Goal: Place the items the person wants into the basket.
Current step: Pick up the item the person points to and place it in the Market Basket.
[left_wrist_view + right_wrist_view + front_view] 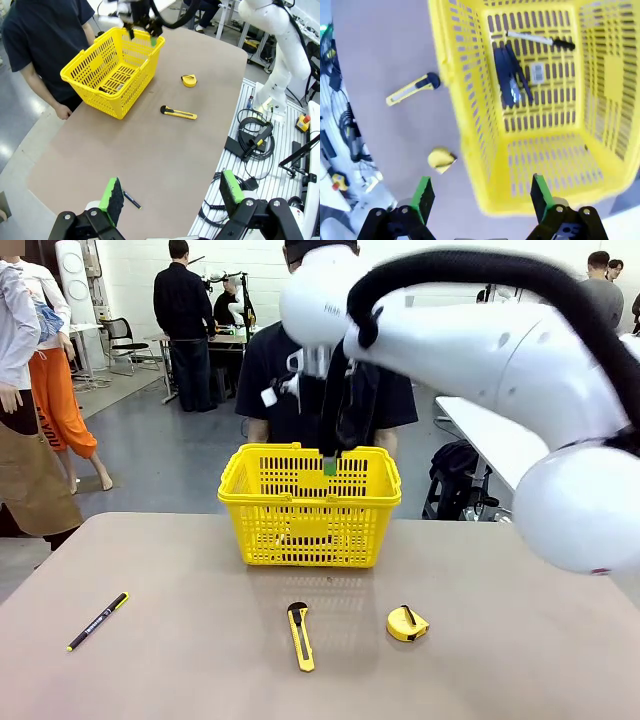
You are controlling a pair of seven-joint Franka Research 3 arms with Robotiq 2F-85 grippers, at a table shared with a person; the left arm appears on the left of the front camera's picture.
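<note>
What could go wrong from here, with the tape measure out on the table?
1. The tape measure lies near the utility knife, and both are yellow. A sloppy approach could grab or knock the knife instead.
2. The right pincer hangs open over the rim of the basket. Swinging out low might catch the rim and shove the basket toward the person, whose hand is at the table edge beside it.

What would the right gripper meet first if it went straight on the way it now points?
Probably the yellow basket: its rim and slotted side wall lie straight ahead of the open right gripper. Depth is unclear, so it may pass just inside the wall.
</note>
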